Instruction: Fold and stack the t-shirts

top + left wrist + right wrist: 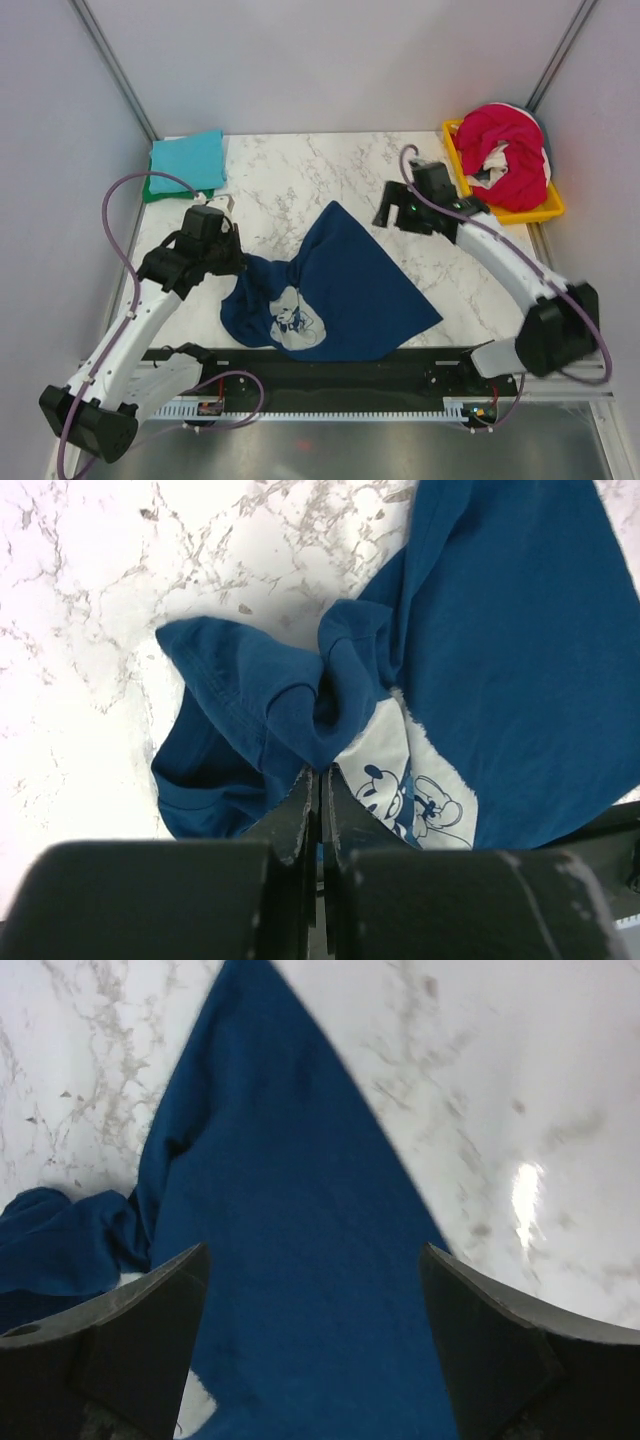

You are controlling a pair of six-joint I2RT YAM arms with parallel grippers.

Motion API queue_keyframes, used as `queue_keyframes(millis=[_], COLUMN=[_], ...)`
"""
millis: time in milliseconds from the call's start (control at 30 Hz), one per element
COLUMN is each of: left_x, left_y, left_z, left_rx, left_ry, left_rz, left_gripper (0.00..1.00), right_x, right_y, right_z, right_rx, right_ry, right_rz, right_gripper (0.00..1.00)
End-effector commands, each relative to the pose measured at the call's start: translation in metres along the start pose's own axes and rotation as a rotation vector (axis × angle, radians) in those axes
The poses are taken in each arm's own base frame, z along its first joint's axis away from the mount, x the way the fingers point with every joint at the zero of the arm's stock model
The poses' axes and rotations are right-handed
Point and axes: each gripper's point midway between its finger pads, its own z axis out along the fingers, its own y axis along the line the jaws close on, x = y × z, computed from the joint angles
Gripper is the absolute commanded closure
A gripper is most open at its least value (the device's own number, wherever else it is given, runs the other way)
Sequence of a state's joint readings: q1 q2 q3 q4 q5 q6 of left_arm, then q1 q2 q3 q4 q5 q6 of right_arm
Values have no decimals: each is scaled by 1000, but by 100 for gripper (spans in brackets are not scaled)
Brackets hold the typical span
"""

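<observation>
Left end effector (320, 785) is clamped tight on a bunched-up fold of the navy t-shirt (350, 290), fingers pressed together with cloth pinched between the tips, right next to the pale cartoon print (293, 318). Right end effector (315, 1260) is spread wide with nothing in it, just beside the shirt's far pointed corner; can't tell if it touches the fabric.

Count-wise, I see five tees. One navy, lying crumpled in the middle of the marble worktop (290, 165) with its near edge by the arm bases. One teal t-shirt (188, 160) folded in the far left corner, sitting on one green t-shirt (150, 188) that peeks out underneath. One magenta-red t-shirt (510, 140) and one white t-shirt (493, 160), heaped together in the single yellow tray (500, 212) at the far right.

Two arms. Left arm (135, 315) rises from its near-left base, elbow bent, wrist tipped down at the shirt's left side. Right arm (505, 260) stretches diagonally from the near right toward the middle, wrist aimed left.
</observation>
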State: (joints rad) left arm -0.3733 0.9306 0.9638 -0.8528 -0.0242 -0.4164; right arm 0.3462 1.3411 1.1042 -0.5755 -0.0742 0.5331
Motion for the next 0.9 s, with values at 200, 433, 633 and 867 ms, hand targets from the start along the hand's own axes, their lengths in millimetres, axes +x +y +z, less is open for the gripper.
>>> queue_keyframes(millis=[200, 433, 633, 867], left_x=[1, -2, 0, -1], left_y=[18, 17, 16, 14], left_z=[17, 17, 20, 18], left_rx=[-50, -28, -15, -1], left_ry=[-44, -73, -61, -67], left_rz=[6, -2, 3, 4], left_gripper=[98, 98, 98, 98], right_x=[-98, -85, -45, -23], right_y=[97, 120, 114, 82], right_z=[156, 222, 244, 249], right_rx=[-41, 0, 75, 241], right_ry=[-45, 17, 72, 92], right_rz=[-217, -297, -345, -376], right_gripper=[14, 22, 27, 34])
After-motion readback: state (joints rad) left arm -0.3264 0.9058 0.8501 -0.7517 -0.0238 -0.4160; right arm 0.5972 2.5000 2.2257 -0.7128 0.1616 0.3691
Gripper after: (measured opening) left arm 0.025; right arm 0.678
